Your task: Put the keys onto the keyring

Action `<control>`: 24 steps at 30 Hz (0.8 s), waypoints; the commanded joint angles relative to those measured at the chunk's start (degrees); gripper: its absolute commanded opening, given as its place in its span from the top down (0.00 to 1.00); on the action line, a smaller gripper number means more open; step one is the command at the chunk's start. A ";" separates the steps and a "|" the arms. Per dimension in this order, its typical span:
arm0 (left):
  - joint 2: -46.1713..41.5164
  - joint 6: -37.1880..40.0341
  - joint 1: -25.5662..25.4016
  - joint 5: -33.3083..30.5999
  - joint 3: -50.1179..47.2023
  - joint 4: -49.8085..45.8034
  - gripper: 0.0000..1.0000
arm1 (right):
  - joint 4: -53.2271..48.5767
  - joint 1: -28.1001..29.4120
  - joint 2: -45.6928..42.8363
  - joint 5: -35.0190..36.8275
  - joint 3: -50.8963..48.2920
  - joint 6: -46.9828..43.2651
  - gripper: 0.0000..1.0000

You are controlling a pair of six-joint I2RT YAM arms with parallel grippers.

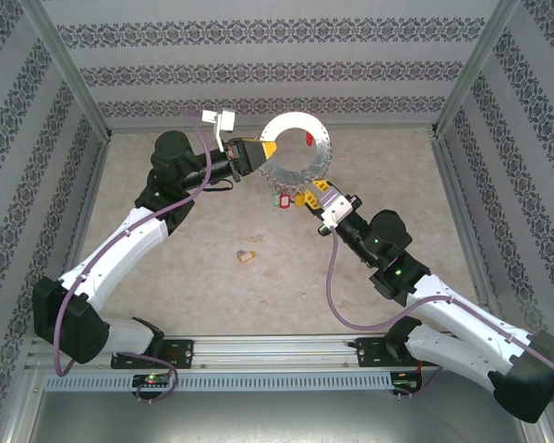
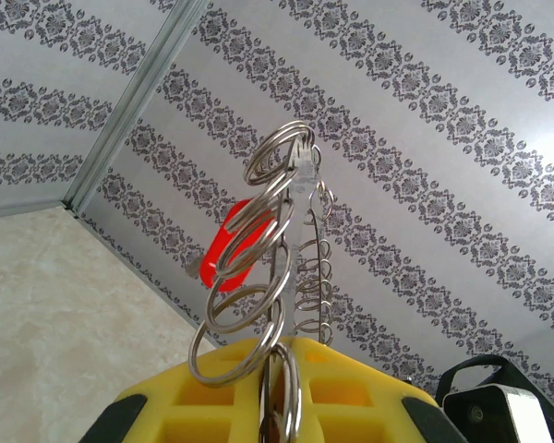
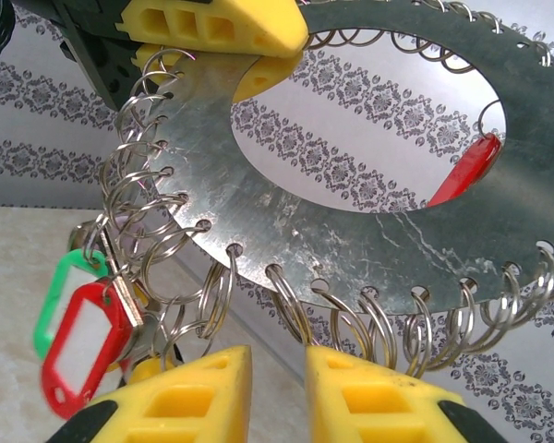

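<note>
up at 12 o'clock on the table: keyring is held up off the surface, face-on to the overhead cam, close to the back wall
left gripper: pinching the keyring's rim at its 9 o'clock, yellow fingers pressed tight on either side of the metal plate
right gripper: sitting just under the rim at about 5 o'clock, fingers a little spread, small gap, nothing i can see caught in it
split rings: dangling all along the lower rim, right above that gap
red tag and green tag: hanging around the keyring's 6 o'clock, just beside the right gripper
tan key: lying alone on the table, roughly 7 o'clock from the keyring, well apart
</note>
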 commanded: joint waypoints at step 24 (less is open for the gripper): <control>-0.71 -0.37 -0.59 -0.38 2.69 1.49 1.00 | -0.21 -0.89 0.63 -3.28 -0.37 2.94 0.82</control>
